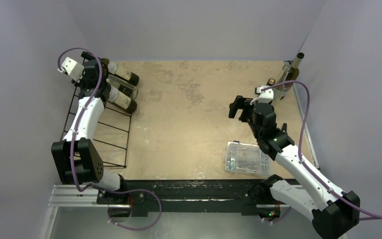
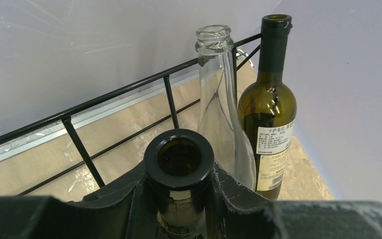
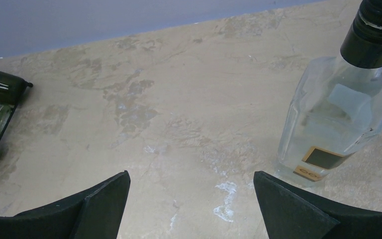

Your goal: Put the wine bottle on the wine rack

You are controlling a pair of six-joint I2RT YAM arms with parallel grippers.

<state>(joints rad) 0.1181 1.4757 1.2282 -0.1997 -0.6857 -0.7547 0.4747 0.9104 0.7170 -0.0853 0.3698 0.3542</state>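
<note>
The black wire wine rack (image 1: 107, 134) stands at the table's left; its top bar shows in the left wrist view (image 2: 129, 92). Three bottles lie side by side on its far end. My left gripper (image 1: 98, 88) is shut on the neck of the nearest one, a dark wine bottle (image 1: 123, 102); its open mouth (image 2: 179, 158) sits between my fingers (image 2: 248, 194). Beside it lie a clear bottle (image 2: 219, 99) and a dark green labelled bottle (image 2: 268, 114). My right gripper (image 1: 238, 107) is open and empty over the table's right middle; it also shows in the right wrist view (image 3: 191, 199).
A clear square bottle with a black cap (image 3: 338, 119) stands close to my right fingers; it shows at the back right (image 1: 271, 84), with a taller bottle (image 1: 294, 69) in the corner. A clear plastic box of small parts (image 1: 246, 158) lies near the right arm.
</note>
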